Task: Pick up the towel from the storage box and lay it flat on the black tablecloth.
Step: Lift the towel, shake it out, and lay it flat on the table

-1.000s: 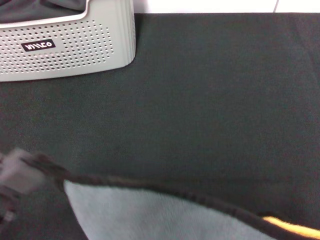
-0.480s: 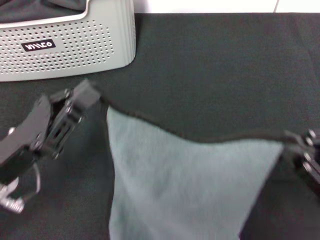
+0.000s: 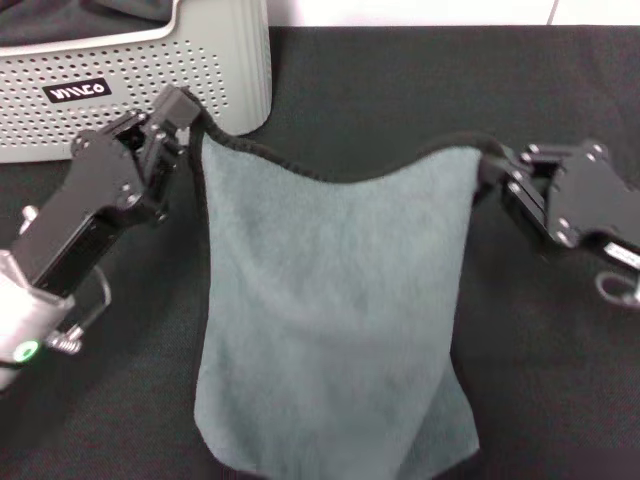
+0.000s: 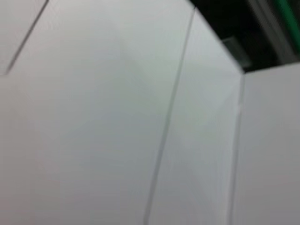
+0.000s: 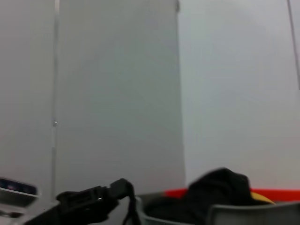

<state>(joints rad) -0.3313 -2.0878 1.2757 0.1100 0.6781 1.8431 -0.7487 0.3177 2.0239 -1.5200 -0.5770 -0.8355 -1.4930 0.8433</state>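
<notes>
My left gripper [image 3: 188,118] pinches one top corner of the towel [image 3: 330,300], my right gripper [image 3: 497,170] the other. The cloth hangs spread between them over the black tablecloth [image 3: 400,90], its top edge sagging. The storage box [image 3: 130,100] sits just behind my left gripper.

A large black tablecloth [image 3: 420,90] covers the work surface, its fabric finely textured. A light grey storage box [image 3: 200,100] with perforated walls and a small black label stands on its far left corner.
</notes>
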